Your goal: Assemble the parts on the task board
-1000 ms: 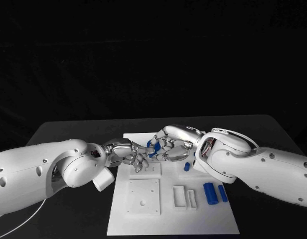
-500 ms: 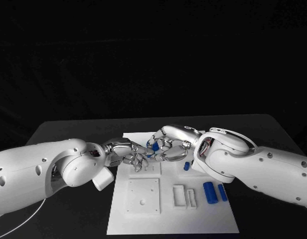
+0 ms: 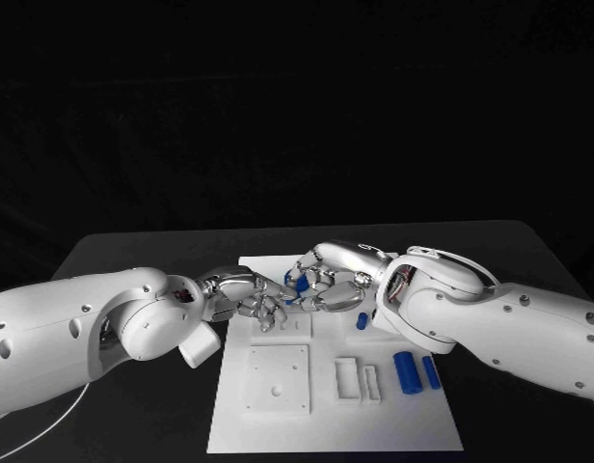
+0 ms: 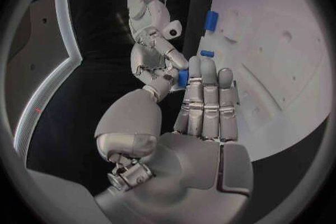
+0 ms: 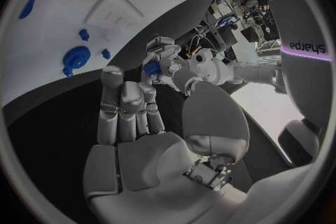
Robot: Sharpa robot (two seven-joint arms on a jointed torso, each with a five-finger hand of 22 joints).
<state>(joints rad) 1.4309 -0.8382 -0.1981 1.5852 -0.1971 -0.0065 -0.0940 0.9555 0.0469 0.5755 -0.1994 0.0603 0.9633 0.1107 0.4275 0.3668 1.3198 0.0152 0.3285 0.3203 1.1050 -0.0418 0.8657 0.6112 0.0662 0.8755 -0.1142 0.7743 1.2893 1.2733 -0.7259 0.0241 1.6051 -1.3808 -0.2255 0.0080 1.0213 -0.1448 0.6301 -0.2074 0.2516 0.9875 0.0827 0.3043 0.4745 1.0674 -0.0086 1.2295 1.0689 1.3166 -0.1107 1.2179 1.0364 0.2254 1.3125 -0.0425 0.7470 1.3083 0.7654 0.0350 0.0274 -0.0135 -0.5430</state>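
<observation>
Passing a small blue part point(image 3: 293, 283) above the task board point(image 3: 334, 424): pinched between left hand point(image 3: 249, 299) and right hand point(image 3: 328, 283). Next, one hand letting go.

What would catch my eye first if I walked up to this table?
Two silver hands, the left hand and the right hand, meet fingertip to fingertip above the far end of the white task board, with a small blue part between them. Nearer the robot, two blue cylinders lie on the board's right side.

Head camera looks down on the task board point(image 3: 332, 415). Wrist cameras sit close behind each hand. All three share the board.
</observation>
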